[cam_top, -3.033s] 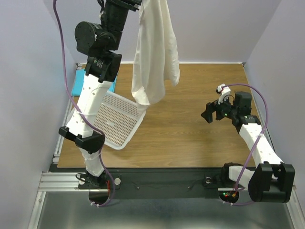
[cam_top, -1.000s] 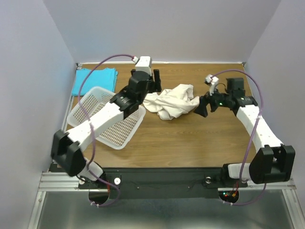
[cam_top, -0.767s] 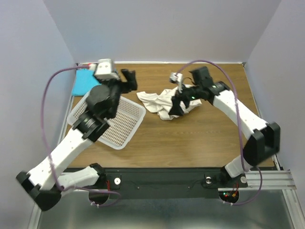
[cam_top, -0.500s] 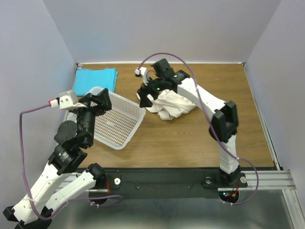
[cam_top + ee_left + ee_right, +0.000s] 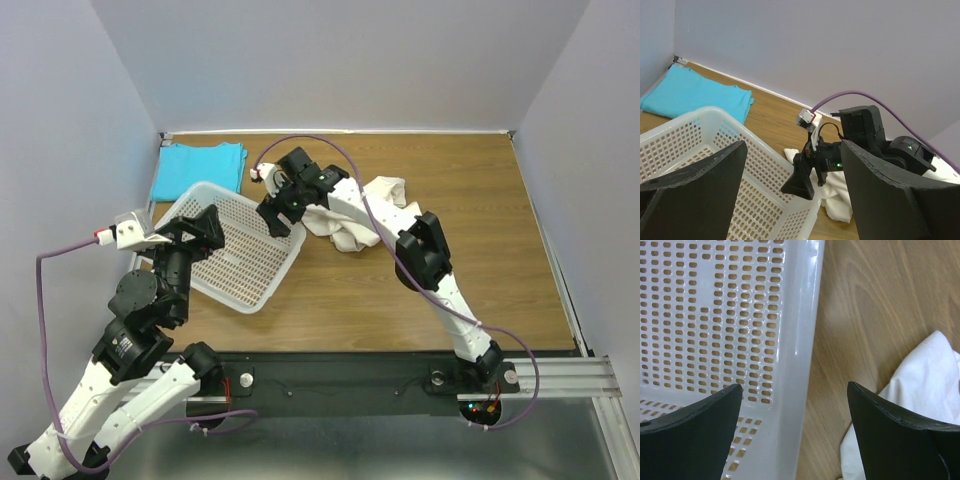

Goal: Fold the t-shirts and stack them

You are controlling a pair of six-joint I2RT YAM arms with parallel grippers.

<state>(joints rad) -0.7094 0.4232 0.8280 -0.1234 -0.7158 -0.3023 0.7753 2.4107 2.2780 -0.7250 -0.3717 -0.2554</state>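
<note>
Sweeping over from 3 o'clock within 1 second, the right gripper (image 5: 275, 215) now hangs above the 3 o'clock rim of the mesh basket (image 5: 240, 255), jaws apart and gripping nothing, while the left gripper (image 5: 195, 228) has drawn back toward 8 o'clock, jaws likewise wide and bare. Aloft 3 seconds ago, the cream-white t-shirt (image 5: 347, 238) lies crumpled near the table's centre, just beside the basket; the turquoise t-shirt (image 5: 200, 165) sits folded at 11 o'clock. Probably the basket gets gripped by its rim next, freeing room for flattening. Wood-grain table (image 5: 450, 180) is bounded by pale lilac walls on 3 sides.
</note>
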